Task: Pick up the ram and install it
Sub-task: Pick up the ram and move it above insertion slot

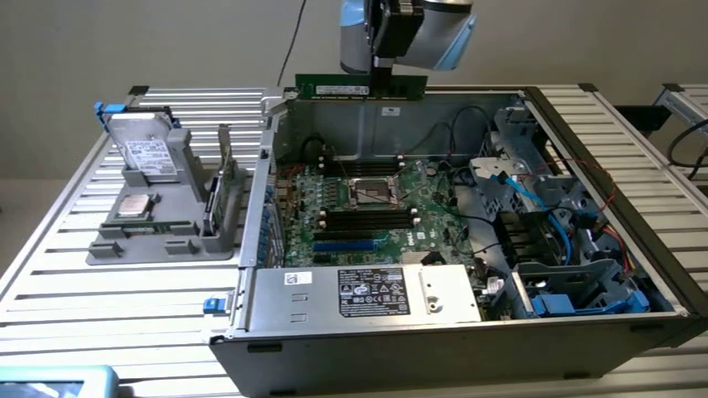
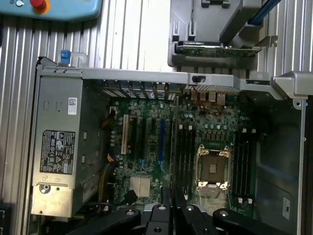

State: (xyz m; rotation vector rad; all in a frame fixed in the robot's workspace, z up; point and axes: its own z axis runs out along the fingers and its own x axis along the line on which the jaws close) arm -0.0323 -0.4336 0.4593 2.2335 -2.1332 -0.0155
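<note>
At the top centre of the frame the gripper [image 1: 383, 76] pinches the ram [image 1: 332, 87] (a green stick, held level) just above the far wall of the open computer case [image 1: 443, 352], with a grey parts tray [image 1: 122, 246] at middle left.

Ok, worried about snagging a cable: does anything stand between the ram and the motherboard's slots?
Nothing visible does. The gripper holds the ram above the open case; the memory slots beside the processor socket lie uncovered, the cables toward the exterior view's right.
</note>
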